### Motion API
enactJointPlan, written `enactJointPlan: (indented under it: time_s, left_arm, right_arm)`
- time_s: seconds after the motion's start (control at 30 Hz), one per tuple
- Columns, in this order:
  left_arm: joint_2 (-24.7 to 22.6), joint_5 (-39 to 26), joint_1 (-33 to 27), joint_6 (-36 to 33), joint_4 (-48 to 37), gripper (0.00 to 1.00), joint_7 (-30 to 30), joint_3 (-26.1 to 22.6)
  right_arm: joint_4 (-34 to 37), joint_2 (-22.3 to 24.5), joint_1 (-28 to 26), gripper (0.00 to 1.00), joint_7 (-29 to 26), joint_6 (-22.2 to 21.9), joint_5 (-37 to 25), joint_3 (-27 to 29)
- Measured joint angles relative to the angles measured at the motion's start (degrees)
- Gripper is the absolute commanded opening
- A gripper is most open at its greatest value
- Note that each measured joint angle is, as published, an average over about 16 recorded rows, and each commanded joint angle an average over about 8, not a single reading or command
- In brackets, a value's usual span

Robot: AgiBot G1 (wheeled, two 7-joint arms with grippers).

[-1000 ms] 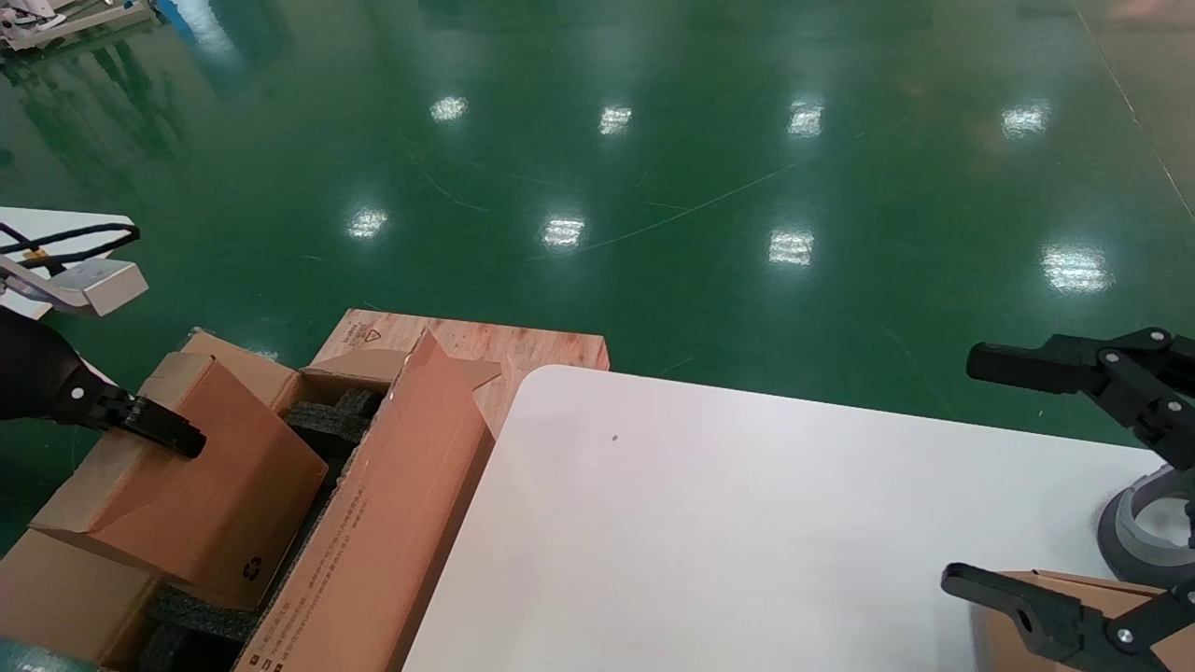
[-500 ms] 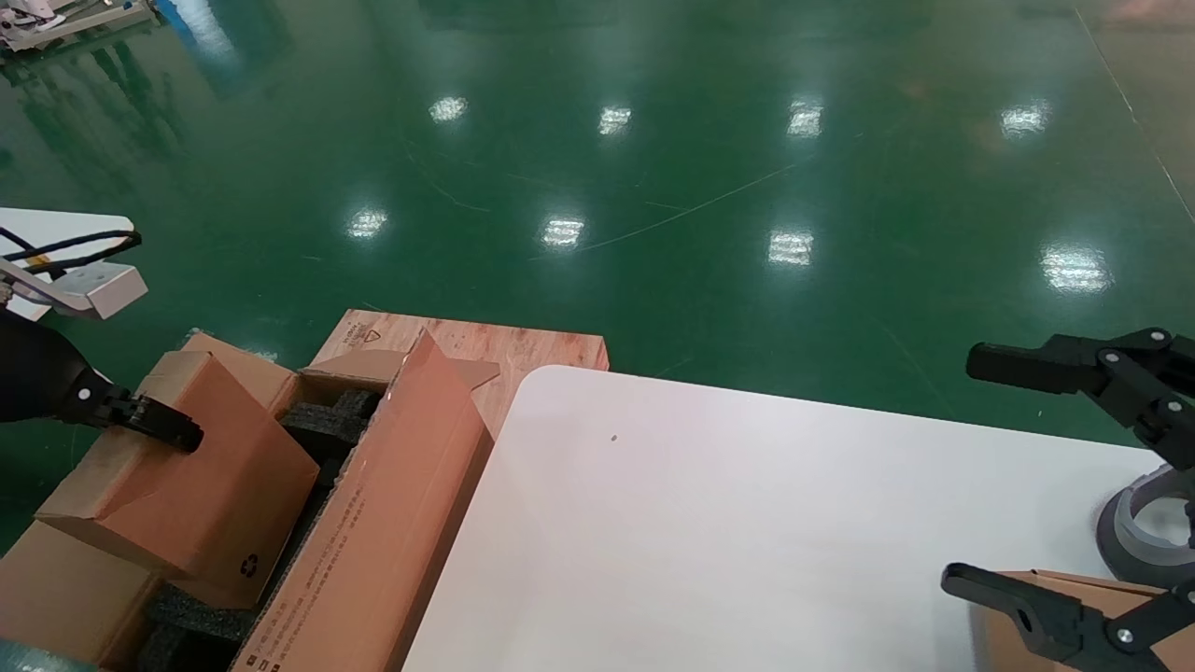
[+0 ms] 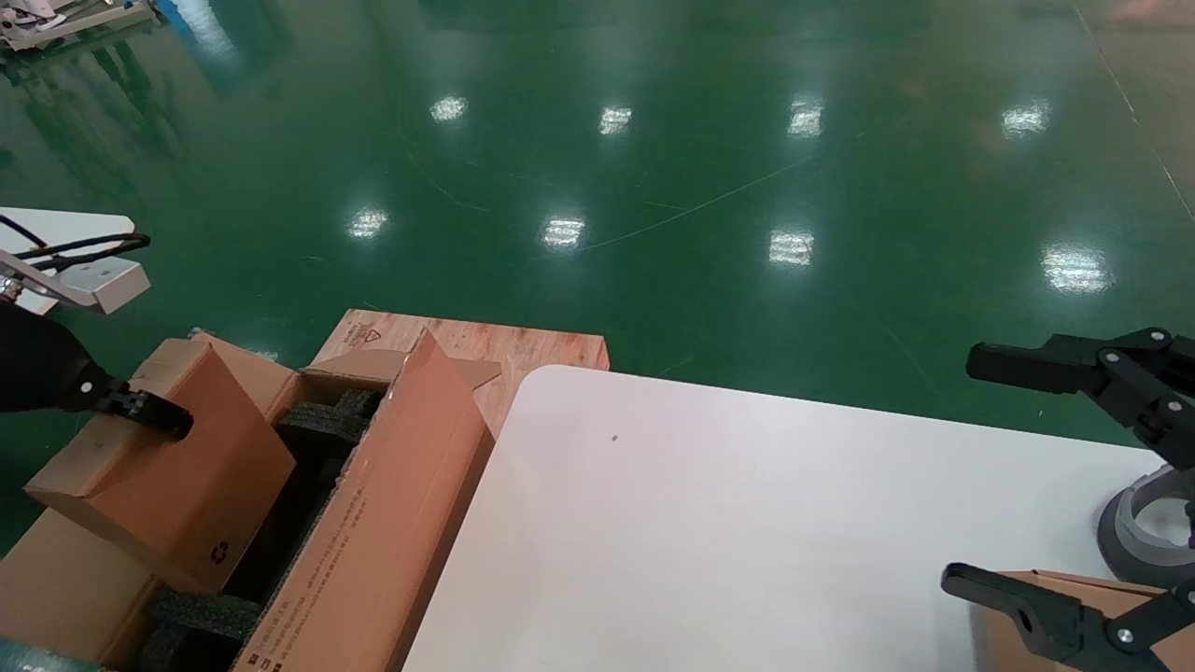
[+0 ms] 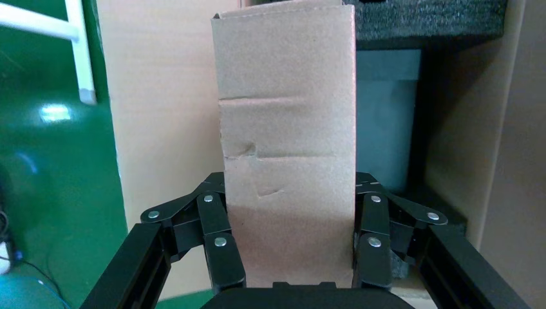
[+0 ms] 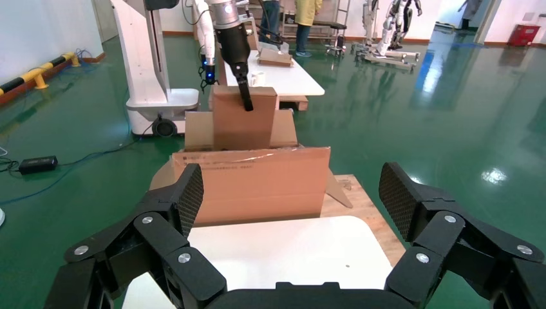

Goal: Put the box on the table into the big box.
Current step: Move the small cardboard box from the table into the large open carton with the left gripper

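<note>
My left gripper (image 3: 140,415) is shut on the small brown box (image 3: 177,471), which has a recycling mark near one corner. It holds the box tilted over the open big box (image 3: 373,541), a long carton with black foam blocks (image 3: 322,420) inside. In the left wrist view the box (image 4: 286,148) fills the gap between the fingers (image 4: 222,248), over dark foam (image 4: 428,22). My right gripper (image 3: 1036,476) is open and empty at the right end of the white table (image 3: 728,532). The right wrist view shows the box (image 5: 243,119) and the big box (image 5: 257,183) far off.
A reddish wooden board (image 3: 504,350) lies under the big box on the green floor. Another brown box (image 3: 1064,616) and a grey ring-shaped object (image 3: 1144,523) sit at the table's right corner. The carton's tall flap (image 3: 420,439) stands between the box and the table.
My left gripper has carried the small box to the left and slightly away from me over the big box, uncovering more black foam. The right arm has not moved.
</note>
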State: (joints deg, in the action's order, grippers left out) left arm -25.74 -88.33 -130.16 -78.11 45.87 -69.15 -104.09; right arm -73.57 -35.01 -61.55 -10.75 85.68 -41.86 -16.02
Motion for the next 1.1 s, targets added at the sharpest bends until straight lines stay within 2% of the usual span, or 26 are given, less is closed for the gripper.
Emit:
enactJointPlan:
  time_s: [0.67, 1.1]
  left_arm:
    - [-0.55, 1.22, 4.12, 4.54, -1.79, 0.00, 2.58, 0.45]
    - [-2.50, 1.03, 7.74, 6.26, -4.92, 0.00, 2.13, -0.36]
  right_arm:
    - [0.00, 0.00, 0.00, 1.00, 0.00, 0.00, 0.00, 0.00]
    - [0.00, 0.00, 0.00, 1.00, 0.00, 0.00, 0.00, 0.00]
